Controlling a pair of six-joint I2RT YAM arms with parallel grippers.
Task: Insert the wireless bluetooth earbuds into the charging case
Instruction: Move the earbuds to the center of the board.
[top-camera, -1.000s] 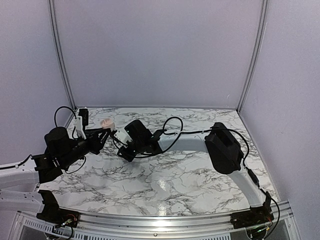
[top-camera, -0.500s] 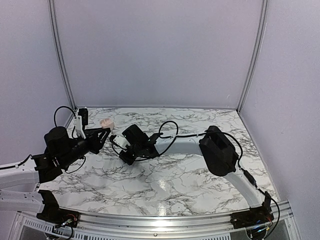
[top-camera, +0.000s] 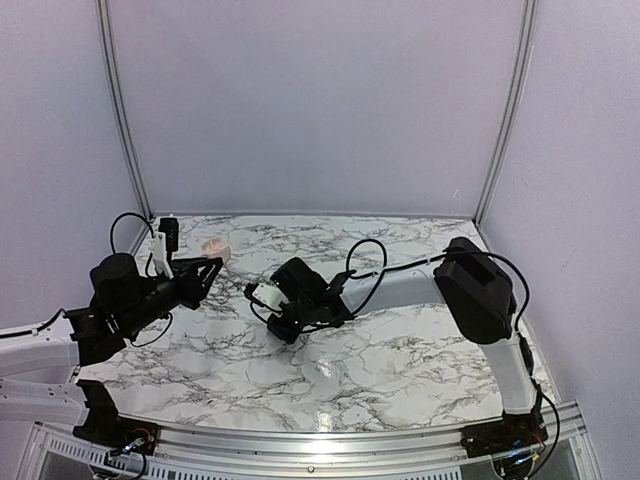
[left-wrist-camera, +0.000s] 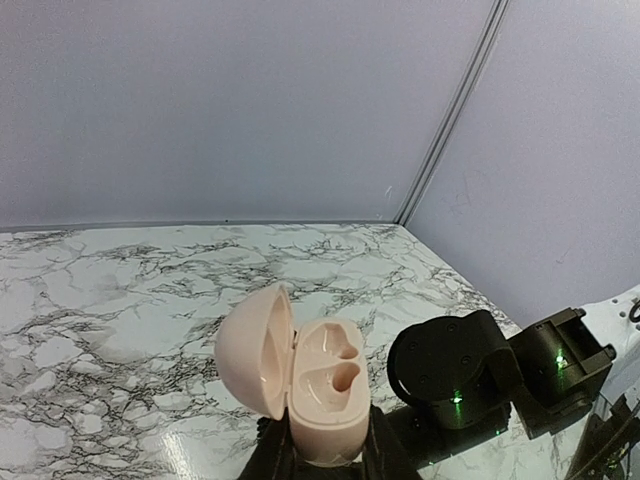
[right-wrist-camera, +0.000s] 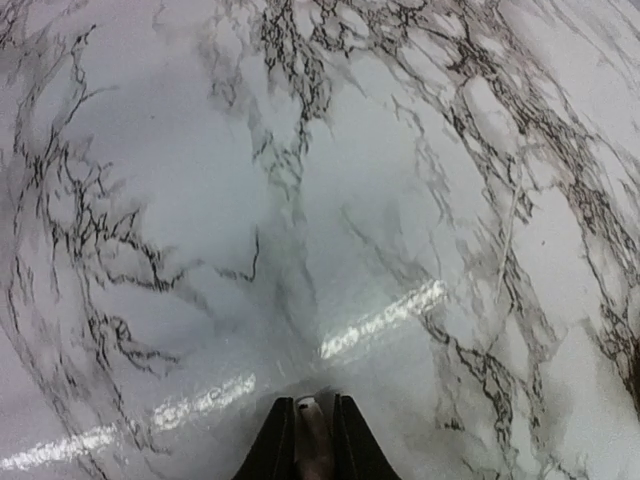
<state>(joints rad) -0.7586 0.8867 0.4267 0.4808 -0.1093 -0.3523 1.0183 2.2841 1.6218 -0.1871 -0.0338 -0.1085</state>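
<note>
Left end effector (left-wrist-camera: 318, 466) clamps the open charging case (left-wrist-camera: 322, 395), right arm (left-wrist-camera: 450, 375) near. My right end effector (right-wrist-camera: 308, 445) sits low over the desk (right-wrist-camera: 300, 200); its grip I can't tell.

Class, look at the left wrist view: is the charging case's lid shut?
No, the charging case is hinged open, with both wells showing empty.

The charging case (left-wrist-camera: 322, 392) looks smooth plastic (faintly satin); the marble-patterned table (right-wrist-camera: 400, 300) is glossy.

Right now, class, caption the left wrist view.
Left gripper holds the open pink charging case, both wells empty.
</note>
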